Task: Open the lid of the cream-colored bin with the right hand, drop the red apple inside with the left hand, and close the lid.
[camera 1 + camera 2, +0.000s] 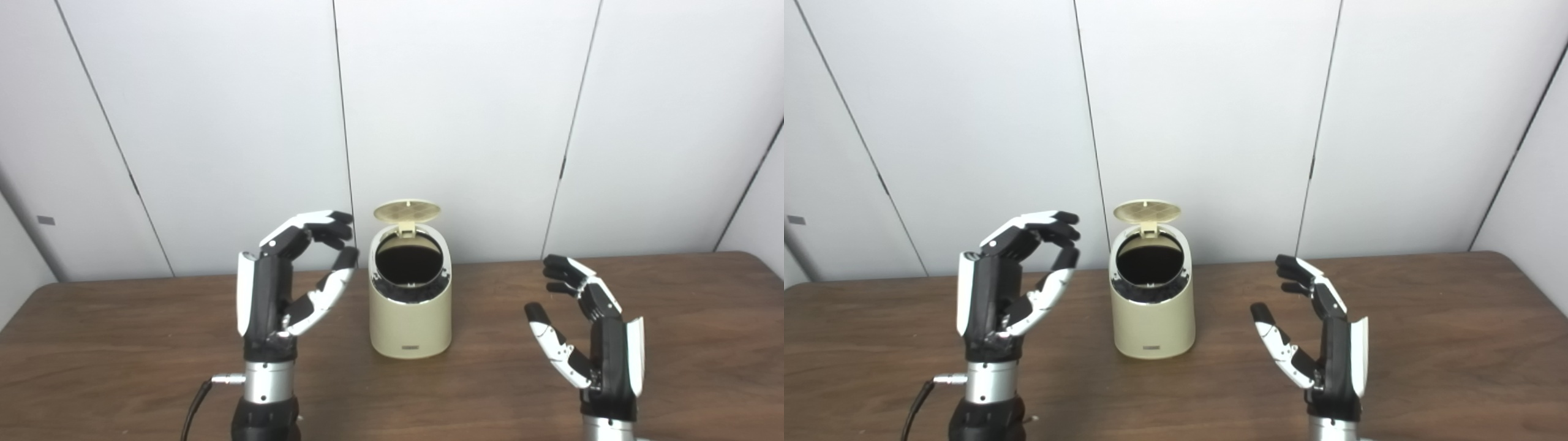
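The cream-colored bin [410, 312] stands upright at the middle of the brown table, its round lid [407, 211] tipped up at the back and its dark mouth showing. No red apple is in view in either view. My left hand [294, 275] is raised just left of the bin, fingers curved toward the thumb with a gap between them and nothing held. My right hand [585, 331] is to the right of the bin, apart from it, fingers spread and holding nothing.
The brown wooden table [122, 343] runs across the whole width. White wall panels [459, 110] rise right behind its far edge. A black cable [193, 410] hangs from my left wrist.
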Controlling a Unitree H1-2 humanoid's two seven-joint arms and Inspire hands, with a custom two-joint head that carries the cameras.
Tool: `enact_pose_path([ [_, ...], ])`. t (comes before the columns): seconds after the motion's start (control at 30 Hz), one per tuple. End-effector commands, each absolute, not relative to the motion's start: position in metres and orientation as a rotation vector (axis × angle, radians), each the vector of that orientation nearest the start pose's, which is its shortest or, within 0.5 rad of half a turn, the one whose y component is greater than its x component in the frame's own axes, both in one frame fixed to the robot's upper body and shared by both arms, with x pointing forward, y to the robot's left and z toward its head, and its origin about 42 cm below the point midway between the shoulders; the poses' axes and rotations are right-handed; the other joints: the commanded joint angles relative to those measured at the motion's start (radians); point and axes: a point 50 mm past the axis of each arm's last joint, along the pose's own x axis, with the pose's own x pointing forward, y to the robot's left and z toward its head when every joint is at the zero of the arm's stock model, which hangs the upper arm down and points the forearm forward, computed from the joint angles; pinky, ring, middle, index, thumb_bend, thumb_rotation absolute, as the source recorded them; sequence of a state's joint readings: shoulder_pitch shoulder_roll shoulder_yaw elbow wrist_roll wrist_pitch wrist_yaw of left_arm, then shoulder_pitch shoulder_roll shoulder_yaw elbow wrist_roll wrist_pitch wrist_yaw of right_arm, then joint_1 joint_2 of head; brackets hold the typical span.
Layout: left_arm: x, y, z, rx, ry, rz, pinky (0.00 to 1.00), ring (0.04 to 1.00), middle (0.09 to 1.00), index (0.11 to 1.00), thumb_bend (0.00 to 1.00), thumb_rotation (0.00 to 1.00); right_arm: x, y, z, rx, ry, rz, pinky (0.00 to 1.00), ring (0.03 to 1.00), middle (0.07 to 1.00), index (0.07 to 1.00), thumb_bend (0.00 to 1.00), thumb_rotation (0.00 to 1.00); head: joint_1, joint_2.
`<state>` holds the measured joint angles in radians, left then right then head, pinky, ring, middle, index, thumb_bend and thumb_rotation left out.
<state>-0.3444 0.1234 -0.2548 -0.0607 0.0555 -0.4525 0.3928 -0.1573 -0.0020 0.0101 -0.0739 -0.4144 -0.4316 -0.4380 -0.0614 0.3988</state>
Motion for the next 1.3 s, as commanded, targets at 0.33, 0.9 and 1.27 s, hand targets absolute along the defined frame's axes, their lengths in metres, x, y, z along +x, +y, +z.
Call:
enact_pose_path([
  [0.33,0.340,0.187,0.226,-0.089,-0.794,0.088,0.58,0.670,0.689,0.691,0.43,0.77,0.327,-0.198,0.359,-0.690,-1.021,-0.170,0.67,0.802,0.846,0.849,0.63,0.83,-0.009,0.007],
  [0.9,0.334,0.195,0.208,-0.060,-0.671,0.098,0.64,0.722,0.744,0.739,0.51,0.91,0.364,-0.159,0.439,-1.155,-0.842,0.173,0.73,0.862,0.864,0.862,0.84,0.90,-0.003,0.015],
  [1.27,0.329,0.195,0.205,-0.049,-0.659,0.115,0.63,0.705,0.730,0.721,0.48,0.92,0.386,-0.146,0.428,-1.259,-0.711,0.276,0.76,0.854,0.822,0.808,0.91,0.85,0.004,0.018],
])
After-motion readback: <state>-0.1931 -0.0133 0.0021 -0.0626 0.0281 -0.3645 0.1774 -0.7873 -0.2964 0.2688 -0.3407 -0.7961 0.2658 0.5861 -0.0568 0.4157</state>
